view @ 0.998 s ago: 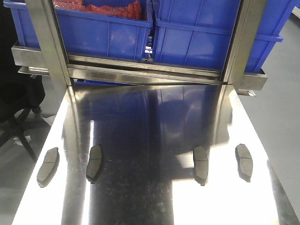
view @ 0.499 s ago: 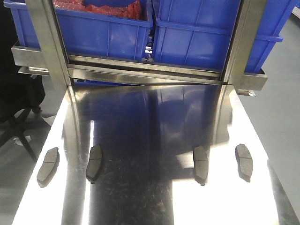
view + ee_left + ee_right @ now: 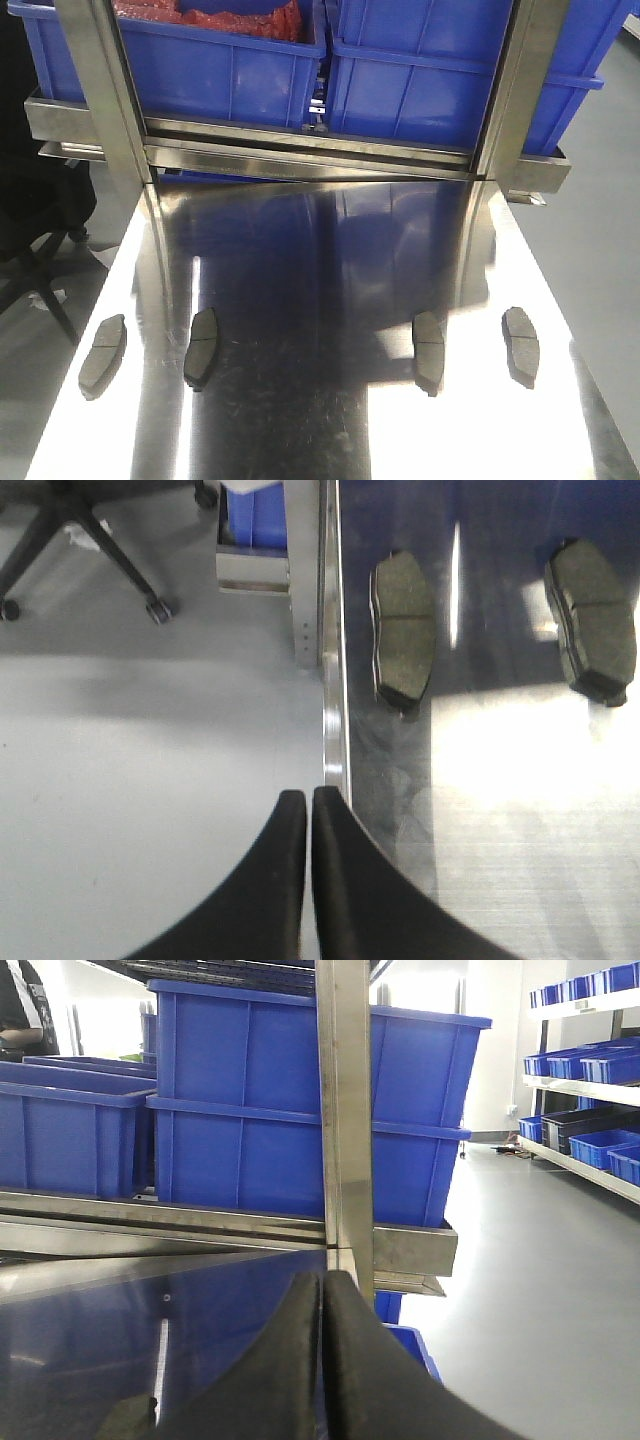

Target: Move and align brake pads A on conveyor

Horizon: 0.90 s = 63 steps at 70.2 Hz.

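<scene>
On the steel table (image 3: 320,250) you see the four brake pads A (image 3: 203,347) flat in a row; your left gripper (image 3: 308,796), over the table's edge, and right gripper (image 3: 322,1278) are both pressed together

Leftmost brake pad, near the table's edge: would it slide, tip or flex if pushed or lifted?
The leftmost brake pad lies flat on the polished steel table, so it would probably slide, not tip. Its thick slab shape suggests stiff and dense. Near the edge, an outward push might drop it.
</scene>
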Each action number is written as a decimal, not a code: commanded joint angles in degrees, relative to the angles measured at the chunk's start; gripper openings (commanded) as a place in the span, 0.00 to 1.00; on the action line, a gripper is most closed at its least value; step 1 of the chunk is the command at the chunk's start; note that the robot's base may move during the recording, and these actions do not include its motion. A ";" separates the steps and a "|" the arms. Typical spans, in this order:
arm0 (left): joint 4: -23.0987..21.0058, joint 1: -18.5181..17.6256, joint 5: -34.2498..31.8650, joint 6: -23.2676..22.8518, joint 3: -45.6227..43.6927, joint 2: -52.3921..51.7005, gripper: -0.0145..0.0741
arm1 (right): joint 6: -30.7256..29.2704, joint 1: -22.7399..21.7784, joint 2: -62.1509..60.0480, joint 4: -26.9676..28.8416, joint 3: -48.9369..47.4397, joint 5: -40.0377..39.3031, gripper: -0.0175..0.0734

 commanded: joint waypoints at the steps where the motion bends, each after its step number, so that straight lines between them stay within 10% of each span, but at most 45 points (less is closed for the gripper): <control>1: -0.75 -0.11 -3.59 -0.31 -1.88 0.03 0.16 | -0.11 -0.36 -0.48 -0.56 0.31 -4.08 0.18; 44: -2.61 -0.11 -1.75 0.08 -1.88 0.13 0.18 | -0.11 -0.06 -0.47 -0.56 0.31 -4.08 0.18; 63: -3.72 -0.11 -2.48 1.67 -1.88 0.07 0.45 | -0.11 -0.06 -0.47 -0.56 0.31 -4.08 0.18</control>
